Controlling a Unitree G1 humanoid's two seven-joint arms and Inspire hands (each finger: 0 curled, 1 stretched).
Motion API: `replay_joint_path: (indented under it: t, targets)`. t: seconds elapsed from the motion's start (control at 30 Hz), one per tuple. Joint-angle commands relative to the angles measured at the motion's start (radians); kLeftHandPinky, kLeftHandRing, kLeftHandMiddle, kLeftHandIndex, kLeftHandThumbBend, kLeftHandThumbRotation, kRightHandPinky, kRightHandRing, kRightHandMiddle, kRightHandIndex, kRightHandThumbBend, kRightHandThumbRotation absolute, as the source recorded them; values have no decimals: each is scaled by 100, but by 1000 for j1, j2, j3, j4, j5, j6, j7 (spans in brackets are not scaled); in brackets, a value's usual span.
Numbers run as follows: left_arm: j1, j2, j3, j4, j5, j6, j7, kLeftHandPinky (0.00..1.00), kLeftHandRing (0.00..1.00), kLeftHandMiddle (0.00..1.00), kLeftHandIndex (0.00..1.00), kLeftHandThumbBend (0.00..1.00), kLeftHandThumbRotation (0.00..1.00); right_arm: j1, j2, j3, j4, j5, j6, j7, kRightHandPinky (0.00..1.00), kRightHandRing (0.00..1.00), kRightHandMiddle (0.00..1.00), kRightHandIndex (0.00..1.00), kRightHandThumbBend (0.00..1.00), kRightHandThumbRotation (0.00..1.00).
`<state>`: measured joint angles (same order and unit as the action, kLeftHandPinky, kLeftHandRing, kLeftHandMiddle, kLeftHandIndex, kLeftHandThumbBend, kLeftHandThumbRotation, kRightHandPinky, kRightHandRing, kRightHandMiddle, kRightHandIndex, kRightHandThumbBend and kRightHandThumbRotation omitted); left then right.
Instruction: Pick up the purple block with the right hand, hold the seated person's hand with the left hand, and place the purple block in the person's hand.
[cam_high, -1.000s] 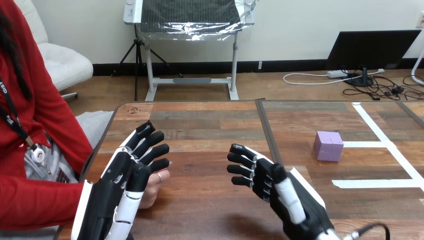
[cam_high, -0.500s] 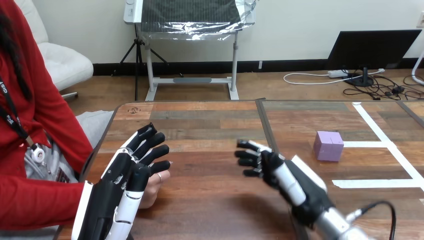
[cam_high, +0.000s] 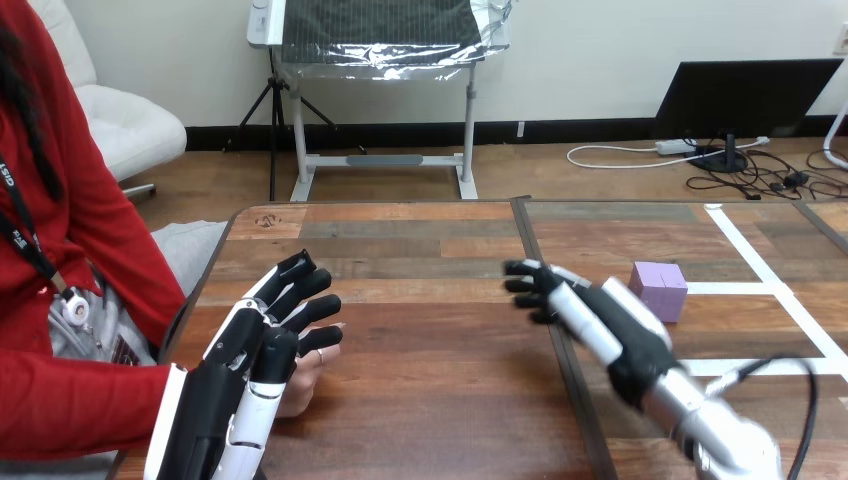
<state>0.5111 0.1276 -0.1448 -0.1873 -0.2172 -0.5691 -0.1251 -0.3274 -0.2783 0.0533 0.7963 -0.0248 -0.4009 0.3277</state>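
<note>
A purple block (cam_high: 657, 291) sits on the table's right half, beside white tape lines. My right hand (cam_high: 590, 311) hovers just left of it, fingers relaxed and open, holding nothing. My left hand (cam_high: 262, 345) is at the table's left, fingers straight and spread, hovering well above the table in front of the person's hand (cam_high: 311, 368). That hand rests on the table by the left edge, mostly hidden behind mine. I do not see my fingers curled round it.
White tape lines (cam_high: 770, 285) run across the right part of the wooden table (cam_high: 430, 380). A dark seam (cam_high: 540, 275) divides the two table halves. The person sits at the left side, their red sleeve (cam_high: 60, 405) along the near left edge.
My right hand has moved forward and to the right, from the table's middle to just left of the purple block. My left hand and the person's hand have stayed put.
</note>
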Motion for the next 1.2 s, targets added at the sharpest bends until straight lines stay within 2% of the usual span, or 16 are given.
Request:
replay_joint_path:
  t: [0.0,0.13,0.27,0.57,0.67,0.73,0.97,1.17]
  targets:
    - [-74,-44,4,5,38,-31,-1,72,80,83,83,58,81,-491,-81,18,334,-138,-12,-199,88,87,86,87,74,100]
    - [-73,-45,4,7,41,-35,0,72,80,83,83,58,81,-546,-97,44,373,-184,32,-236,87,87,86,87,73,100]
    - [-67,-46,1,4,32,-32,-3,72,80,83,83,58,81,-595,-109,50,407,-202,69,-251,85,86,86,87,73,100]
    - [-59,-44,2,0,41,-35,0,72,81,83,84,58,81,-675,-134,57,456,-244,102,-277,82,84,84,84,69,100]
    - [-57,-44,3,0,43,-36,1,73,81,83,84,58,82,-699,-142,63,469,-265,120,-290,82,84,84,84,70,100]
    - [-55,-45,3,-2,42,-35,3,73,81,83,84,59,82,-712,-145,67,477,-277,133,-296,82,84,84,84,74,100]
    - [-52,-47,7,-8,41,-34,8,72,80,82,83,60,81,-756,-170,91,493,-319,150,-291,80,84,84,85,80,100]
    - [-52,-47,8,-12,41,-34,9,72,80,82,83,59,80,-781,-180,93,502,-333,171,-280,77,85,87,86,78,100]
